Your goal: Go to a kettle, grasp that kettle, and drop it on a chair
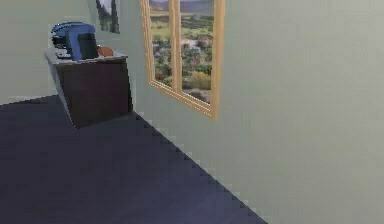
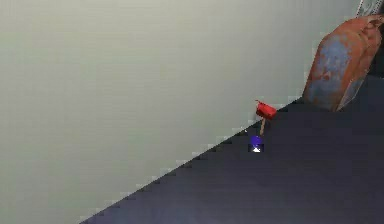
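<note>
Looking ahead, we've got a dark blue floor (image 1: 90, 170) sweeping up to a pale green wall (image 1: 300, 100) on the forward view's right. Set in that wall, a window (image 1: 182, 50) with a light wooden frame, trees and grass bright behind the glass. Far corner now: a dark cabinet (image 1: 95, 90) stands on the floor, tucked in close just left of the window. On top of it, a blue rounded thing (image 1: 68, 33), and right against that a dark boxy block (image 1: 86, 46). Could that blue shape be the kettle? Possibly, but it's too small to call. Above the cabinet, a framed picture (image 1: 108, 12) hangs at the top edge.

Over to the arm side view: a plain pale wall (image 2: 120, 80) across most of the left, meeting the dark floor along a slanting line. Near that line, on the floor, a small red cup shape (image 2: 265, 108) sits atop a thin stick, with a little blue blob (image 2: 256, 146) at the foot. Up in the top right corner, a bulky rust-and-blue lump (image 2: 345, 60) rests on the floor close to the wall, well apart from the red piece. As for the gripper, what state it's in I cannot tell.
</note>
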{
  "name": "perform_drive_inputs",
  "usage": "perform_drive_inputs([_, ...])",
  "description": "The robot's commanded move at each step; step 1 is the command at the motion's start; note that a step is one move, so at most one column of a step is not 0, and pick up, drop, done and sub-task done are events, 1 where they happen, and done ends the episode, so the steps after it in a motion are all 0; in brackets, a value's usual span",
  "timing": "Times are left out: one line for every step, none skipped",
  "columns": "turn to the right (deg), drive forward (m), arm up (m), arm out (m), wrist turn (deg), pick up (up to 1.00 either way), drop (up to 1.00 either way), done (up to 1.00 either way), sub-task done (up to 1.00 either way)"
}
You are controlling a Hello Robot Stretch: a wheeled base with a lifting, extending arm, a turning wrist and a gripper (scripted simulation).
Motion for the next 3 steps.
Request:
perform_drive_inputs([24.0, 0.0, 0.0, 0.0, 0.0, 0.0, 0.0, 0.0, 0.0])
perform_drive_inputs([0.0, 0.15, 0.0, 0.0, 0.0, 0.0, 0.0, 0.0, 0.0])
perform_drive_inputs([-45.0, 0.0, 0.0, 0.0, 0.0, 0.0, 0.0, 0.0, 0.0])
